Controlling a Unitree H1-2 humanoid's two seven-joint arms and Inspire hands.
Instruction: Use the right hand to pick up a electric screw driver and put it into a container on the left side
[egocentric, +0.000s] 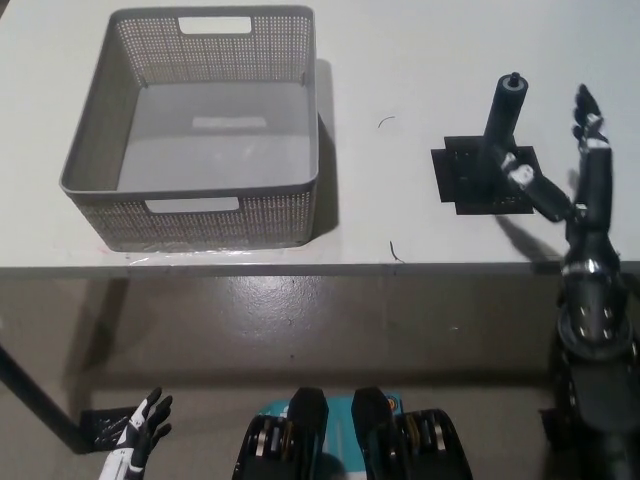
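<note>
As seen, screwdriver (502, 125) upright, tip up

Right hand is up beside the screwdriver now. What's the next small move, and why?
Probably ease the right hand a little further left and close its fingers around the upright electric screwdriver. The hand is open beside it, one finger by the shaft's lower part, nothing gripped yet. The screwdriver stands on its black base; the grey basket is empty.
</note>
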